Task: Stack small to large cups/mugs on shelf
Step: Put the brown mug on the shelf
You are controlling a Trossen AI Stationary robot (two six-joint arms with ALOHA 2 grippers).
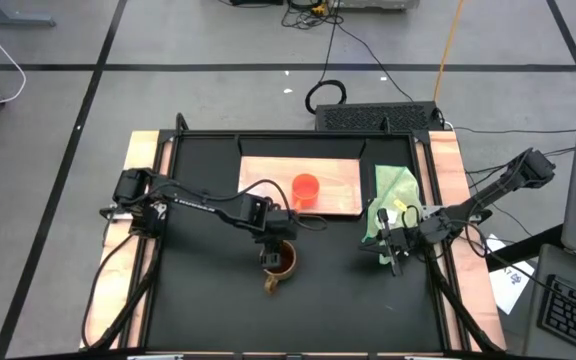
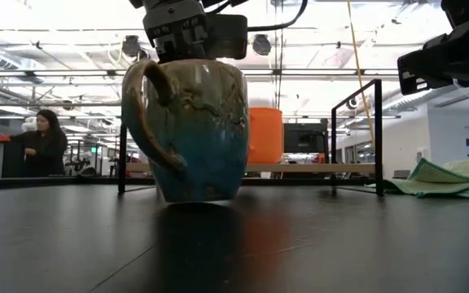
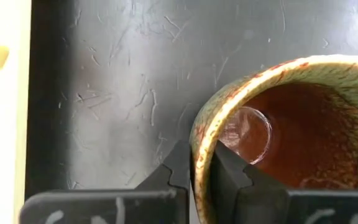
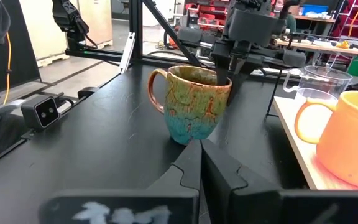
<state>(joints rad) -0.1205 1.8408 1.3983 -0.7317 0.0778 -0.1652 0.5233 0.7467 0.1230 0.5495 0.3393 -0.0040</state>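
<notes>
Altogether three cups: left gripper clamps the brown mug's rim; right gripper closed, empty.

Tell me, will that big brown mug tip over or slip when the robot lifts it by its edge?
Probably it tilts a little: the left hand pinches only one side of the rim of the brown mug, so its weight hangs off-centre. It looks thick and glazed, so likely heavy and somewhat slippery. If it dropped onto the hard black table, it could chip.
</notes>
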